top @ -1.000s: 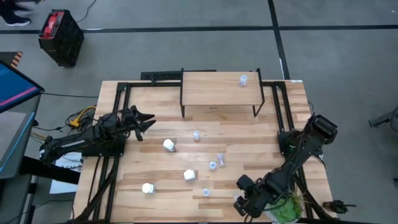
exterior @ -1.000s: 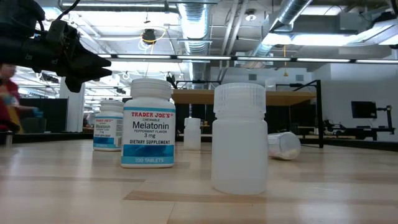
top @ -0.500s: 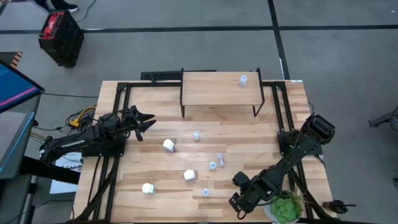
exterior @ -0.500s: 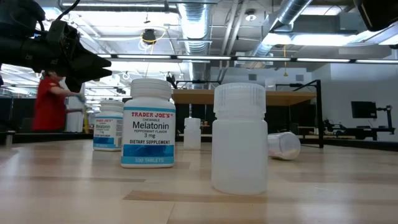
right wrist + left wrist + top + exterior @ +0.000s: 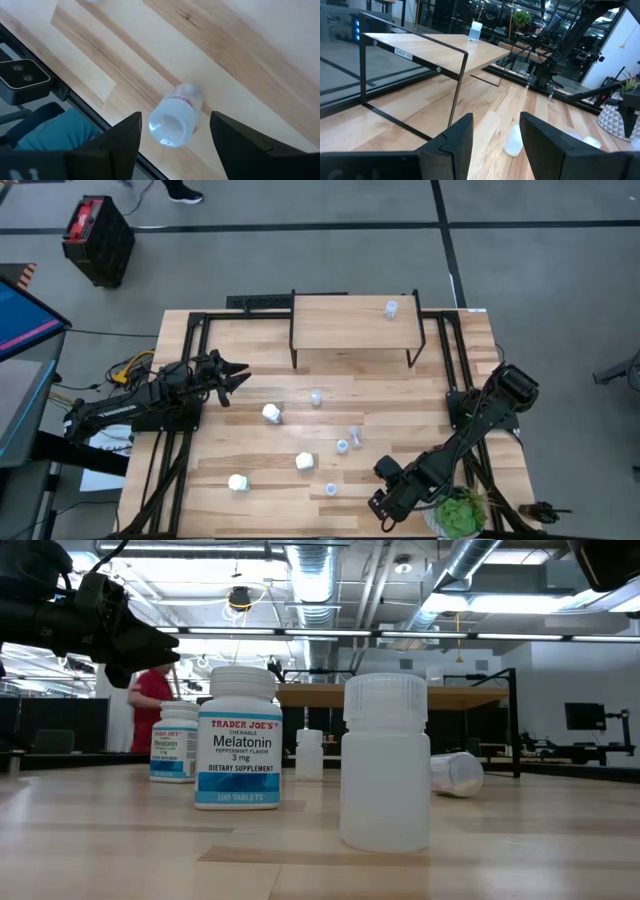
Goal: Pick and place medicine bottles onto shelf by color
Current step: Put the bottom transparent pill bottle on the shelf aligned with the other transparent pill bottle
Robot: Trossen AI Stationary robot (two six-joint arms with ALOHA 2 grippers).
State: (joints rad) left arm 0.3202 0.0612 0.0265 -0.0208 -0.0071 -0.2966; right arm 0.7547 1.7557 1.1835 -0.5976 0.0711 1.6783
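One bottle shelved, the rest still on the tabletop.
High view: one translucent bottle [image 5: 390, 308] stands on the shelf [image 5: 340, 322]; seven wait between the empty, part-open left end effector [image 5: 238, 376] and the right end effector [image 5: 378, 502]. Right wrist view: its part-open fingers [image 5: 120, 137] hover over a translucent bottle [image 5: 175, 116].

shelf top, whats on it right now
One pale translucent bottle stands upright near the right end of the shelf; the rest of the board is bare. The table under the board is hidden from above.
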